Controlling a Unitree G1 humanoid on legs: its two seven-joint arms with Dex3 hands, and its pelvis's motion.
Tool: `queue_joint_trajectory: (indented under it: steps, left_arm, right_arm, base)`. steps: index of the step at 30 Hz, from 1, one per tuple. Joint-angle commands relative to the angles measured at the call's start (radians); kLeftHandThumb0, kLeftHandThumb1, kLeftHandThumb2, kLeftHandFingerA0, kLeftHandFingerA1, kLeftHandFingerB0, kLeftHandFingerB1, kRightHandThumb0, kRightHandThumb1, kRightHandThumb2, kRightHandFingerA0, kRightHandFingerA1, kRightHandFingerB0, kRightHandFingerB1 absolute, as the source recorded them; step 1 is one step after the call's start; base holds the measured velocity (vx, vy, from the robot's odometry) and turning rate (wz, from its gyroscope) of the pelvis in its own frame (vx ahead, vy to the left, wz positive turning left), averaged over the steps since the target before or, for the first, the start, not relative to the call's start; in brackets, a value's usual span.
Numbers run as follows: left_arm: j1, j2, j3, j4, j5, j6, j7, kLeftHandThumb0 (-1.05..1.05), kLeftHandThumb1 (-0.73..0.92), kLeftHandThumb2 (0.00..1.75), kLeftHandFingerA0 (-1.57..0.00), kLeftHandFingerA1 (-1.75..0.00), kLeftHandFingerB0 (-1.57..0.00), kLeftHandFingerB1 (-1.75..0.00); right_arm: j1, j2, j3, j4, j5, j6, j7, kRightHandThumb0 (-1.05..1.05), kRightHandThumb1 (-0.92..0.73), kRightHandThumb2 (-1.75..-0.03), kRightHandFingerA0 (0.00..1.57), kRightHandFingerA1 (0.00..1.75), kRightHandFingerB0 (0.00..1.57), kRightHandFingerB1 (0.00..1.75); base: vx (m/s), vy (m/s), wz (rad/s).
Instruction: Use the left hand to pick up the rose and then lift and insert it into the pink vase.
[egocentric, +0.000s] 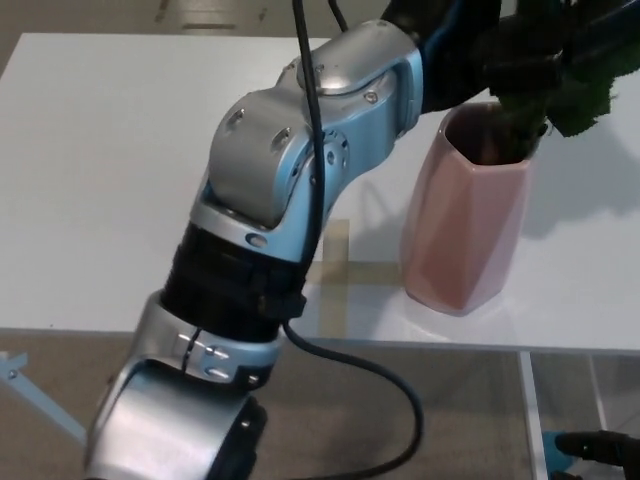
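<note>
Silver-blue left arm (280, 180) with black band and black cable (360, 365).

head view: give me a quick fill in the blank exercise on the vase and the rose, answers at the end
1. The vase is ____ in colour.
2. The rose goes down into the vase's open ____.
3. The vase stands ____ on the white table.
4. The arm reaching over the vase, ending in the left hand, enters from the picture's ____.

Missing words: pink; top; upright; bottom

The scene is brightly and evenly lit. A soft shadow is cast on the white counter (90, 180) right of the pink vase (465, 225); the near arm (270, 250) is slightly blurred.
</note>
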Motion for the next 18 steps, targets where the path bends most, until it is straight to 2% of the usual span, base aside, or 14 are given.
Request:
queue_joint_trajectory:
  steps: [1,16,17,18]
  left_arm:
    - [-0.013,0.062,-0.06,0.005,-0.006,0.016,-0.189,-0.87,0.47,0.6,0.0,0.0,0.0,-0.12]
    - [0.03,0.094,-0.038,-0.021,0.022,-0.023,-0.222,-0.86,0.49,0.6,0.0,0.0,0.0,-0.08]
    - [0.038,0.111,-0.026,-0.029,0.015,-0.018,-0.234,-0.78,0.41,0.8,0.0,0.0,0.0,-0.06]
    - [0.041,0.118,-0.021,-0.033,0.014,-0.016,-0.24,-0.78,0.41,0.8,0.0,0.0,0.0,-0.06]
  right_arm:
    - [-0.003,-0.012,0.003,0.004,-0.009,0.014,0.017,-0.28,-0.59,-0.57,0.57,0.46,0.52,0.43]
    - [0.001,-0.013,0.004,0.007,-0.008,0.014,0.022,-0.28,-0.59,-0.57,0.57,0.46,0.53,0.43]
    - [0.003,-0.012,0.004,0.009,-0.009,0.012,0.022,-0.28,-0.58,-0.57,0.55,0.46,0.51,0.42]
    - [0.003,-0.012,0.004,0.01,-0.009,0.011,0.023,-0.28,-0.58,-0.57,0.55,0.46,0.51,0.42]
  base:
    - [0.0,0.0,0.0]
    - [0.0,0.0,0.0]
    - [0.0,0.0,0.0]
    - [0.0,0.0,0.0]
